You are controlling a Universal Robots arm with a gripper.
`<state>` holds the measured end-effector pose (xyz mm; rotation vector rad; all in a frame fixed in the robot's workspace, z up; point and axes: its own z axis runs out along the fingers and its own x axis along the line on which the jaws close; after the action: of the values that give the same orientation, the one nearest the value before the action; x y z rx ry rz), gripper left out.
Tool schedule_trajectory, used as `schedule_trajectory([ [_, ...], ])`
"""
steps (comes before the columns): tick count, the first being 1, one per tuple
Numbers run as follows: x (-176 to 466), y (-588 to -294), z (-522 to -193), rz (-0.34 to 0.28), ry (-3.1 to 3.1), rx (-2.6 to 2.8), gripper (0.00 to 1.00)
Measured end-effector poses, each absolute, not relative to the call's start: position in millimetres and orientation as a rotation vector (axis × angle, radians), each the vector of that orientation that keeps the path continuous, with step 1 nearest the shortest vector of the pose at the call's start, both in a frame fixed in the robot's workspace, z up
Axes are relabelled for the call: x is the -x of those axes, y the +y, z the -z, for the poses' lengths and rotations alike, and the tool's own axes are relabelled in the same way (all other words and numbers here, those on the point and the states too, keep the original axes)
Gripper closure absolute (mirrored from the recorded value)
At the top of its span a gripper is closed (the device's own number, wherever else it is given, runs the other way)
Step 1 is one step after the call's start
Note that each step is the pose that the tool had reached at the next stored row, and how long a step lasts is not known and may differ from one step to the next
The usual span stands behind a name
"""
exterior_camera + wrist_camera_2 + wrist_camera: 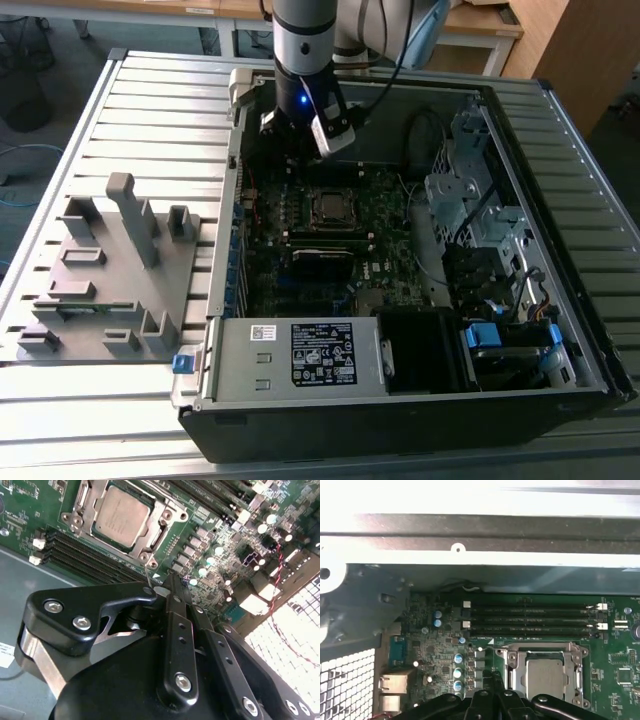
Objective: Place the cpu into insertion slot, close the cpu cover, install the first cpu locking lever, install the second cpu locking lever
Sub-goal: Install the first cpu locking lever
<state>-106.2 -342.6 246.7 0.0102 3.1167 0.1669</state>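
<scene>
The gripper (170, 586) hung low over the board, its fingers pressed together with nothing between them. In the exterior view, the cpu (332, 207) lay at about five o'clock from it, near but apart. It sat in the insertion slot (75, 517), framed by the flat-lying cpu cover (152, 540).

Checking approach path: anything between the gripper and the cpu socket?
Nothing visible. The black gripper hovers over open green circuit board beside the silver-rimmed square insertion slot, where the flat grey-brown cpu already sits under the thin silver cpu cover frame.
</scene>
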Motion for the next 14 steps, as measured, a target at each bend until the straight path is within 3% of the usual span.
schedule_trajectory([
  [10, 112.8, -342.6, -246.6, -0.204, 3.115, -0.011, 0.90],
  [14, 114.9, -342.6, -246.6, -0.253, 3.111, -0.011, 0.90],
])
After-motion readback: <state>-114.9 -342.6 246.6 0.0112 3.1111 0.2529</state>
